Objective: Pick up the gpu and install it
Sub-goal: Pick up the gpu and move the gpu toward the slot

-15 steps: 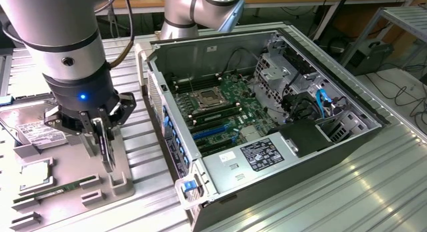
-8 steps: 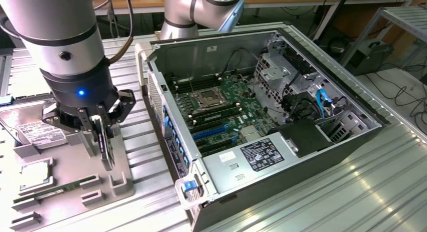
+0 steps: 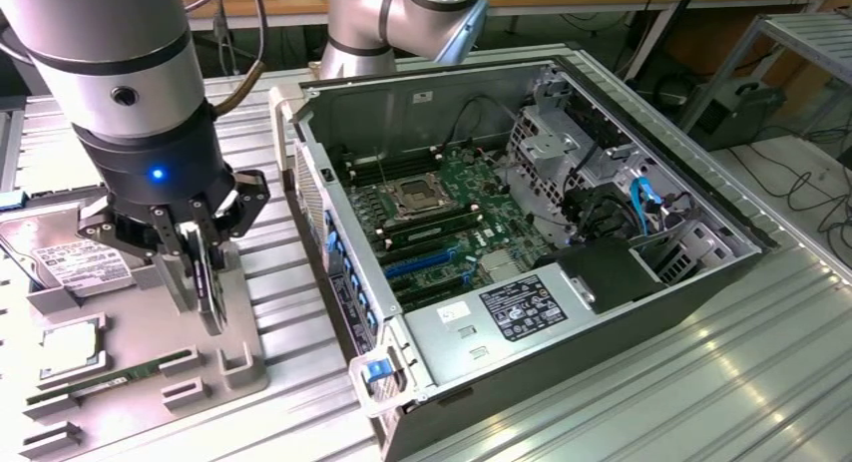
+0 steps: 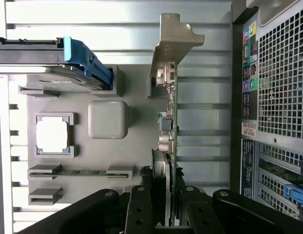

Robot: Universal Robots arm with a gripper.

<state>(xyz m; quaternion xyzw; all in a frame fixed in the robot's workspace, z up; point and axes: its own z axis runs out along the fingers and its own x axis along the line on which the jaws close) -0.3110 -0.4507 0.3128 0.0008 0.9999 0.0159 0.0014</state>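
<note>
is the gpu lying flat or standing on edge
Standing on edge: the gpu shows edge-on, bracket end out, clamped in the end effector at the grey fixture.

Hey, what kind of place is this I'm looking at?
Probably a robotics lab or test bench for computer assembly: a robot arm stands over a grey parts tray on a ribbed metal table, beside an open PC case.

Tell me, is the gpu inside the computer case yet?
No, the gpu is in the gripper at the grey fixture, outside the computer case.
</note>
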